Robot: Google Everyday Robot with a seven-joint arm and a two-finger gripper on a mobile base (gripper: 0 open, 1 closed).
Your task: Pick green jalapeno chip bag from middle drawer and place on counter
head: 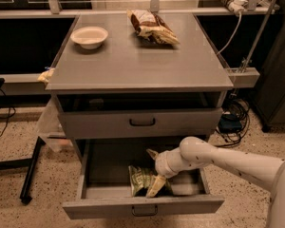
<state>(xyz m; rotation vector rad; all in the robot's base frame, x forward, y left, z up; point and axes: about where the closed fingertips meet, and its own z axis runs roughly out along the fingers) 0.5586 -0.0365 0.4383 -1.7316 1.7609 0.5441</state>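
Speckled floor point(19, 141), grey cabinet point(104, 125). Down inside open middle drawer point(142, 206), gripper point(151, 173) with fingers point(156, 186) spread wide, clamped on nothing, lower finger lying over green jalapeno chip bag point(138, 177) near front panel of tray. White arm point(228, 160) across from right. Up on counter point(133, 63), well apart: brown and white snack bag point(152, 27), white bowl point(89, 36)
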